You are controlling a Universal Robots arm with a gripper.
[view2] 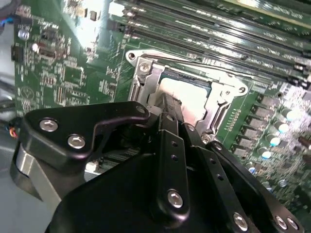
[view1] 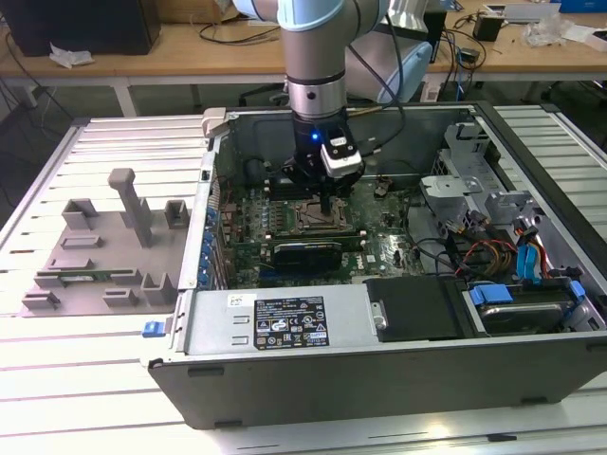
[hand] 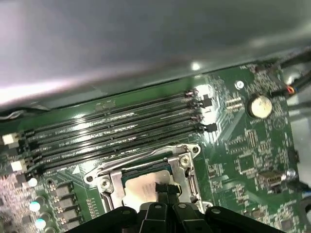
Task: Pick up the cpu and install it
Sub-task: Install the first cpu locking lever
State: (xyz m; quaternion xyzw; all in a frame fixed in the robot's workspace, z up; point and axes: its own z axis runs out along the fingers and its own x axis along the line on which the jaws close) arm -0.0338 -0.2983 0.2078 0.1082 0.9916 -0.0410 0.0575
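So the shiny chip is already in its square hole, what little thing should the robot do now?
Probably lift straight up a bit. In both wrist views the cpu lies flat inside the socket frame, with the gripper right at its edge, so it looks seated.

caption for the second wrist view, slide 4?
Gripper fingertips down on the cpu seated inside the socket frame on the motherboard.

A slatted metal desk (view1: 57, 379) carries everything here. An open computer case (view1: 379, 370) sits across its middle and toward three o'clock, and a grey fixture tray (view1: 100, 256) lies flat at nine o'clock, just beside the case.
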